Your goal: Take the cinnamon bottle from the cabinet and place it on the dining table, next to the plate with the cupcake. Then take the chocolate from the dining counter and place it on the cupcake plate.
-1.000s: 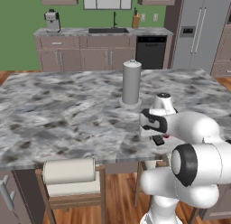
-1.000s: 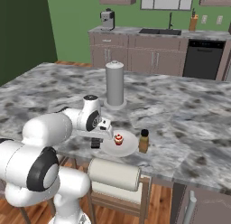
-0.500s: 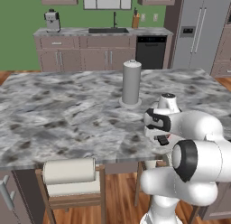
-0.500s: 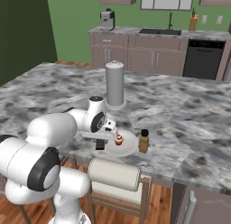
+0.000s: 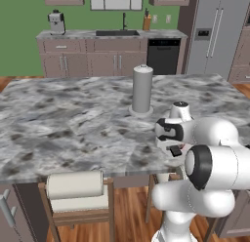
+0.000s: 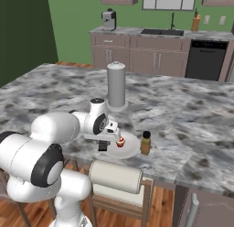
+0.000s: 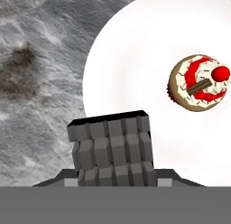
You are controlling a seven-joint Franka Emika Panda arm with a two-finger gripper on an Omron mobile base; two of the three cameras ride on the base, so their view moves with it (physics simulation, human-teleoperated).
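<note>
Gripper [image 7: 113,173] clamped narrowly on the chocolate [image 7: 111,148], a dark segmented bar standing up between the fingertips in the hand view and reaching over the near rim of the plate [image 7: 135,83]. Seen in the right base view as a small dark block [image 6: 103,146] under the gripper [image 6: 104,143], just left of the plate [image 6: 130,148], low over the marble; whether touching the plate or hovering, not possible to tell. In the left base view, chocolate [image 5: 175,151] visible below the gripper [image 5: 172,144], close to the near edge of the table [image 5: 73,124]. Cupcake [image 7: 200,83] upright on the plate, off toward the far right of the bar in the hand view, with white frosting, red swirl, red ball on top and a small dark stick; apart from the chocolate, bare white plate between them. Cupcake [image 6: 120,141] in the right base view just right of the gripper. Cinnamon bottle [image 6: 145,143] upright on the marble just beside the plate's right rim, near the front edge of the table [image 6: 192,125]. Tall grey cylinder [image 6: 116,85] standing farther back, well apart from the plate, same cylinder [image 5: 142,89] behind the gripper in the left base view. Broad open marble to the left and behind; little room toward the front, where the plate sits near the table's edge above a chair [image 6: 116,185] with a pale rolled backrest. Bare plate surface open on the near and left side of the cupcake.
</note>
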